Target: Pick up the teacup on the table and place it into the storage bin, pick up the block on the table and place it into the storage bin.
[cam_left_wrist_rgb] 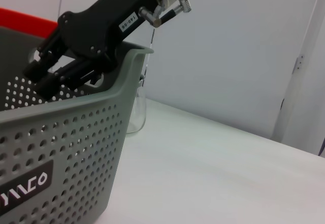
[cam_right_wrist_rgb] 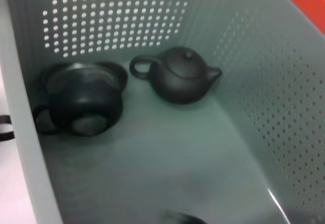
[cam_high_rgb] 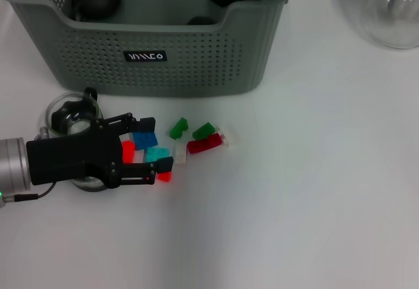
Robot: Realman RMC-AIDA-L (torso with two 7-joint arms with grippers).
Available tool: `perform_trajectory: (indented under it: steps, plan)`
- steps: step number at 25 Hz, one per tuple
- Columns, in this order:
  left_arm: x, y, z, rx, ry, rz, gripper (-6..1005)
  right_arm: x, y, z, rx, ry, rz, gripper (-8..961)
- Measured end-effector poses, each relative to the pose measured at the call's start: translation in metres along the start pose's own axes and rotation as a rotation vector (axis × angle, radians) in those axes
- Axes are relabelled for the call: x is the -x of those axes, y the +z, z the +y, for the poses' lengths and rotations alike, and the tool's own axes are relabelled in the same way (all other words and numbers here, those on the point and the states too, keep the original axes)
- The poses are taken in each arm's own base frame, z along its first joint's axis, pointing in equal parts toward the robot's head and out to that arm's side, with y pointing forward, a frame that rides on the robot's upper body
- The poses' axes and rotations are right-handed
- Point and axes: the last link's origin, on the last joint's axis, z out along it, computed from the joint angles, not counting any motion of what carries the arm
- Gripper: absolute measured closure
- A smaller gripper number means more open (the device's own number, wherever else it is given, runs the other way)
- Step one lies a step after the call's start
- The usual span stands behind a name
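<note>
Grey-green perforated plastic storage bin (cam_high_rgb: 196, 66): holds dark teapot (cam_right_wrist_rgb: 180, 76) and dark round vessel (cam_right_wrist_rgb: 81, 99), possibly the teacup. Coloured plastic blocks (cam_high_rgb: 177, 143): just before bin, none stowed. Left gripper (cam_high_rgb: 152, 146): open, held above the blocks. Right gripper (cam_left_wrist_rgb: 48, 74): over bin, state untellable.

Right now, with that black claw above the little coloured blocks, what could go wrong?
The left gripper hovers open above a tight cluster of blocks, so closing now would catch none. The glass cup stands partly under the arm, close enough that a sideways move could knock it. The right gripper hangs over the storage bin, which already holds a dark teapot, so the left arm's lift toward the bin could crowd it.
</note>
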Motion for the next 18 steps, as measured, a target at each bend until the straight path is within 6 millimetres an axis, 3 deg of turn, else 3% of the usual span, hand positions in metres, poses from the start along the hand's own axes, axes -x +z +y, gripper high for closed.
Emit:
perform_trajectory:
  steps: [9, 18]
  plan:
    - [0.0, 0.0, 0.0, -0.001, 0.0, 0.003, 115, 0.011, -0.03, -0.008, -0.054, 0.004, -0.096, 392]
    - [-0.001, -0.002, 0.0, 0.002, 0.001, 0.005, 116, 0.026, -0.11, -0.004, -0.096, 0.006, -0.352, 146]
